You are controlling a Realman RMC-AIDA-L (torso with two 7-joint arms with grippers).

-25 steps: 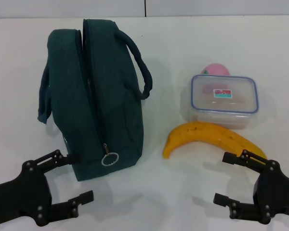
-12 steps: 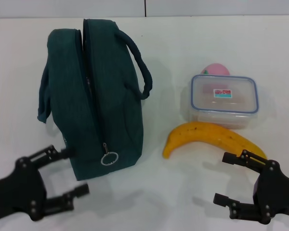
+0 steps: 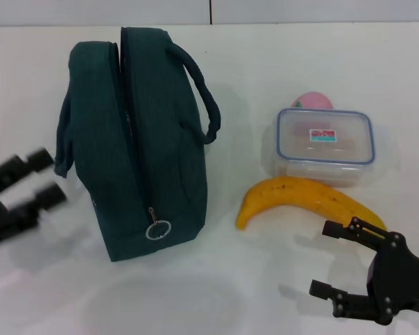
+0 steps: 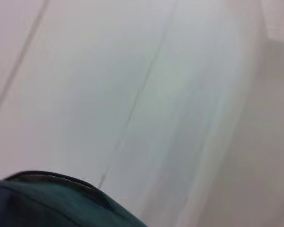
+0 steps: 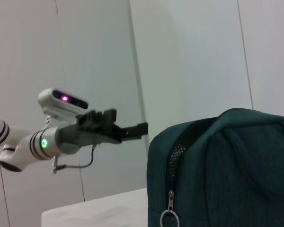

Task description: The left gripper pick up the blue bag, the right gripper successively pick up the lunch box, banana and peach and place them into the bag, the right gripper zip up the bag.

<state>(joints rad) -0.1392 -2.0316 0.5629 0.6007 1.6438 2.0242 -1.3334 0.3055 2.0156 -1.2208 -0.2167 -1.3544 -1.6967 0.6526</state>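
Raised from low in front, the left gripper [image 3: 38, 178] is being held open beside the blue bag [image 3: 150, 153]. Dark teal and unzipped, the bag is being stood upright, its length running away from the robot; the right gripper [image 3: 333, 259] is being kept open near the banana [image 3: 304, 197].

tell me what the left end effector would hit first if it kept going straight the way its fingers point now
Most likely the blue bag: the left end effector, fingers open, points toward the bag's handle-side face, just short of it. Depth is unclear, so it might pass above it.

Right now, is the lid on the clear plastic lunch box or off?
On. The blue-rimmed transparent lid sits flat on the clear rectangular lunch box, sticker facing up.
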